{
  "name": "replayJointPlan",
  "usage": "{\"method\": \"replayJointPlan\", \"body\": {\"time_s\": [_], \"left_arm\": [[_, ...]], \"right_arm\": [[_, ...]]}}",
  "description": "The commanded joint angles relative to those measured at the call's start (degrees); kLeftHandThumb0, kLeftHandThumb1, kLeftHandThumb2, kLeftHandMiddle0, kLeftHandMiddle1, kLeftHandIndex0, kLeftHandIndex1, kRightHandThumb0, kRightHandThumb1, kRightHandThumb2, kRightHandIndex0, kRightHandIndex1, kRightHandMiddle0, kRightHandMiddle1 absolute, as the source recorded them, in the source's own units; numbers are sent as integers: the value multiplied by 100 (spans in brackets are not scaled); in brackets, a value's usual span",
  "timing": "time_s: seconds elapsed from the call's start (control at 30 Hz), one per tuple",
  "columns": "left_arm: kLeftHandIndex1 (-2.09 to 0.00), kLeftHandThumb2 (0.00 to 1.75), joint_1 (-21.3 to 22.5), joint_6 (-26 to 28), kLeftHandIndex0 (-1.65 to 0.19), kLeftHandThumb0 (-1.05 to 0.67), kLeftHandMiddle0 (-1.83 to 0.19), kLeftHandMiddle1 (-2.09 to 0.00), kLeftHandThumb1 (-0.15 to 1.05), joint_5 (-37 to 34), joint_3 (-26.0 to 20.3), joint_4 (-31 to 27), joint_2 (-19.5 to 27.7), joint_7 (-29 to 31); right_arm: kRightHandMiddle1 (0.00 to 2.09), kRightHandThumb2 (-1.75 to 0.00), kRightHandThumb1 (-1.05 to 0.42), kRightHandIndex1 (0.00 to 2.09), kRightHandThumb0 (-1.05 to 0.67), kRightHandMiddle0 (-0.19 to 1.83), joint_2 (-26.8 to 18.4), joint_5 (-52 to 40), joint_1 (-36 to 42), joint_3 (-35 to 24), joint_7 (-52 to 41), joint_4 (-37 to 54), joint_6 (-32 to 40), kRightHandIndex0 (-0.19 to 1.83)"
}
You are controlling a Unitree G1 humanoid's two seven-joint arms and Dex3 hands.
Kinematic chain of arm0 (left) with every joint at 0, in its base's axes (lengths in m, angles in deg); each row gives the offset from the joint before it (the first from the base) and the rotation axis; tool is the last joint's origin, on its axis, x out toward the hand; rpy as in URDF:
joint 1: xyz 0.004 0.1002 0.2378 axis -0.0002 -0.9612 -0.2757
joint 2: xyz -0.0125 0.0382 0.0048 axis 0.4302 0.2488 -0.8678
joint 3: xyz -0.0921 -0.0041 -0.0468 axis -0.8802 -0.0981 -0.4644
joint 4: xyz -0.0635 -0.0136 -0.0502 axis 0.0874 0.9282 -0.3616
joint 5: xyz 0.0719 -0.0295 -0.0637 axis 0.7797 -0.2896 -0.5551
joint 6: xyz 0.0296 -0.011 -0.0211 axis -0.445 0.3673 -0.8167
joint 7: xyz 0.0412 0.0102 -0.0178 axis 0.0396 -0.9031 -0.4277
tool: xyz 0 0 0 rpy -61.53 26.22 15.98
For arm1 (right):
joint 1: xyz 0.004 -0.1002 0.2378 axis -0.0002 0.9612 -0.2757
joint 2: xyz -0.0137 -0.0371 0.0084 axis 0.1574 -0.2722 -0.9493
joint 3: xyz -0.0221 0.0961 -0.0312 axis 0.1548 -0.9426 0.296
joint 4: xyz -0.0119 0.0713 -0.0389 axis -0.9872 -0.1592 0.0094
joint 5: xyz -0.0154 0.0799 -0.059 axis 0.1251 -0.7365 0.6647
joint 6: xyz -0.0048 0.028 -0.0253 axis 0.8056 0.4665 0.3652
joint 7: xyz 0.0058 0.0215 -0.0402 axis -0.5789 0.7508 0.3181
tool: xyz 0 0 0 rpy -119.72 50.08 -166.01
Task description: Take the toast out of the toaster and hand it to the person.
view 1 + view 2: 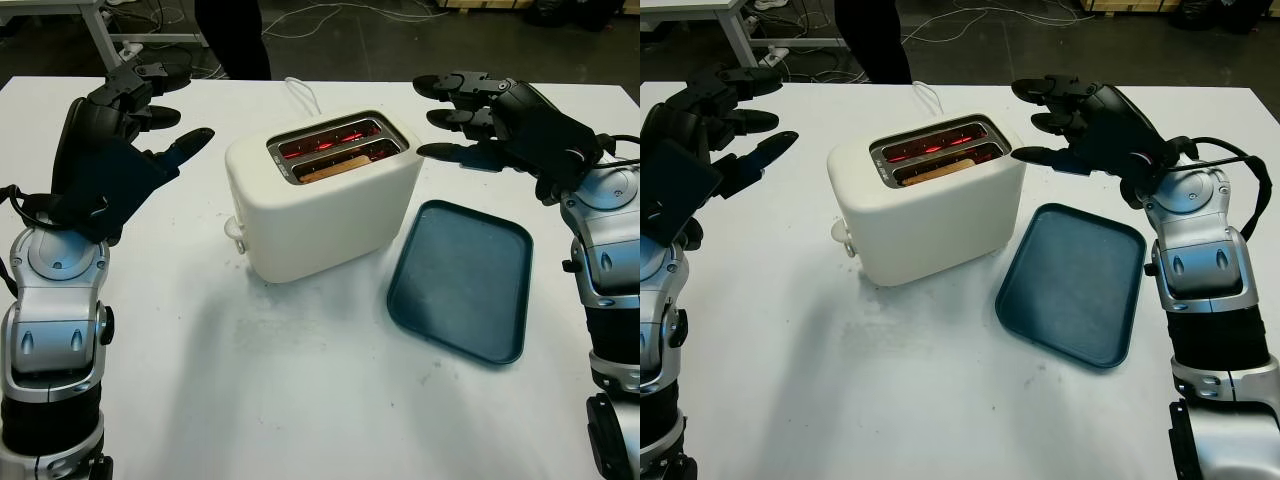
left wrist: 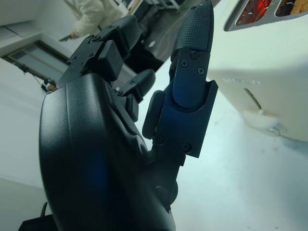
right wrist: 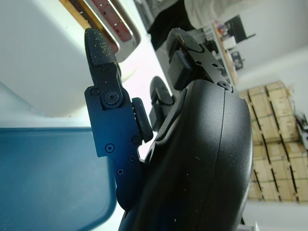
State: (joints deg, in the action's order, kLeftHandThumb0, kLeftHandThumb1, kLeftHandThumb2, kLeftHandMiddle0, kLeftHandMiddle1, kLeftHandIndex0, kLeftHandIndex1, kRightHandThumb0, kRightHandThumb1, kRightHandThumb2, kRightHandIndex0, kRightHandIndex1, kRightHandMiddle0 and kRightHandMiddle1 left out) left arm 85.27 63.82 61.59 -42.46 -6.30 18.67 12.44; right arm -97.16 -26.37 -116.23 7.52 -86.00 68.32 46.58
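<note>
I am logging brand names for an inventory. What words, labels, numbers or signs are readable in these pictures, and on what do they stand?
No text reads clearly.
Cream-white two-slot toaster: faint raised lettering on its side wall, too blurred to read.
Dark blue rectangular plastic tray: no marking visible.
Stacked brown boxes in the background: any print is too small to tell.
Black left hand and black right hand: no labels visible.

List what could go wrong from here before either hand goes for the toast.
1. The toaster slots glow red, so the fingers may meet hot elements.
2. The toast sits low in the near slot, leaving little to grip; it may slip or crumble.
3. The open right hand hovers beside the toaster; a push could slide it off toward the open left hand.
</note>
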Motion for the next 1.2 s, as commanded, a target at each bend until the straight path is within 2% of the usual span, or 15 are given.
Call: {"method": "replayJointPlan", "body": {"time_s": [0.0, 1.17], "left_arm": [[-49, 14, 11, -52, -39, -71, -26, -88, 92, 35, 3, -37, 3, -31], [-46, 14, -39, -59, -40, -71, -27, -85, 92, 26, -20, -63, -4, -34]], "right_arm": [[0, 0, -90, 3, -55, 42, 22, -41, 37, -48, 17, 117, 42, 43], [0, 0, -90, 3, -59, 42, 83, -108, 47, -37, 4, 38, -44, 43]]}}
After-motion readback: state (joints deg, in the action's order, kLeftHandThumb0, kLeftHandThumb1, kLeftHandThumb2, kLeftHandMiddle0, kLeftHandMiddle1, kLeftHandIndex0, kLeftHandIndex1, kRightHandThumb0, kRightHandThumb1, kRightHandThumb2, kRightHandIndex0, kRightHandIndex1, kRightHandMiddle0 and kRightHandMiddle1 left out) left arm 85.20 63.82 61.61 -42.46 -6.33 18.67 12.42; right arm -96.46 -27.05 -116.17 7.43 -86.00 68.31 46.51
